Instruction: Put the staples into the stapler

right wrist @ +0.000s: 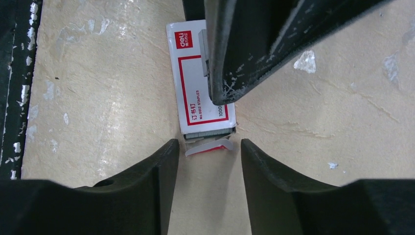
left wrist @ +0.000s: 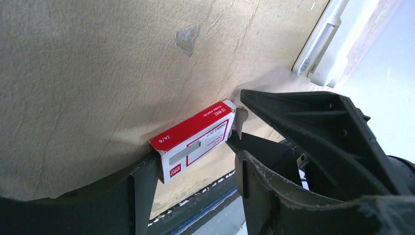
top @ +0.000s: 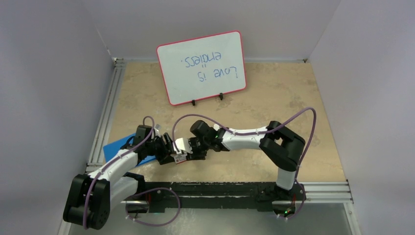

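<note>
Red staple box (right wrist: 193, 83) flat on tabletop (right wrist: 98, 98), between open left jaws (left wrist: 193, 161), apparently ready to steady it. Its flap (right wrist: 209, 147) hangs open; staples (right wrist: 209, 133) show at mouth, squarely between half-open right jaws (right wrist: 208, 154), seemingly poised to draw them out.

A pink-framed whiteboard (top: 200, 66) stood on two black feet (top: 194, 103) at the far side of a mottled beige table (top: 293, 93), its blue handwriting upside down to the overhead camera. A blue sheet (top: 115, 151) lay near the left edge, beside an aluminium rail (top: 104, 117). White walls (top: 44, 73) enclosed the space.
</note>
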